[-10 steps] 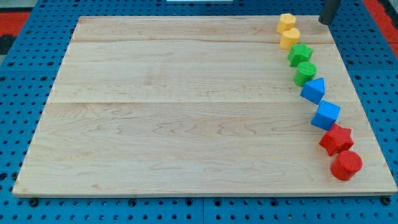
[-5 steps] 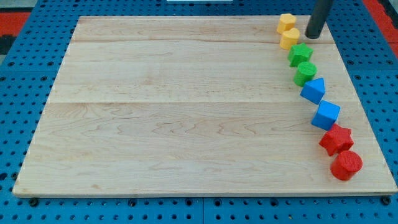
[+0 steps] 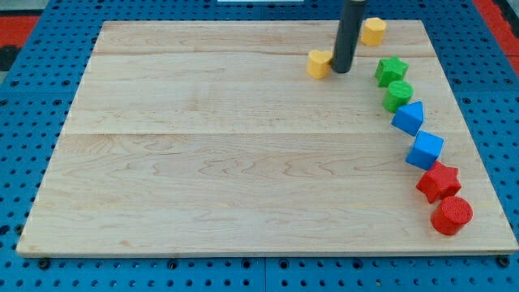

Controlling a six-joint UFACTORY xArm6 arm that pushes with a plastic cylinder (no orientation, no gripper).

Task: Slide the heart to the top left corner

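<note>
A yellow heart block (image 3: 319, 62) lies on the wooden board (image 3: 203, 162) near the view's top, right of centre. My tip (image 3: 340, 70) stands right against the heart's right side, touching it. A second yellow block (image 3: 373, 31), a hexagon shape, sits at the view's top right, apart from the rod.
Down the view's right side runs a curved row: a green star (image 3: 391, 70), a green round block (image 3: 398, 95), a blue triangle (image 3: 409, 118), a blue cube (image 3: 425, 149), a red star (image 3: 439, 181) and a red cylinder (image 3: 451, 215).
My tip has moved from the view's top right leftward and has pushed the yellow heart left, out of the row. The other yellow block stays about where it was.
</note>
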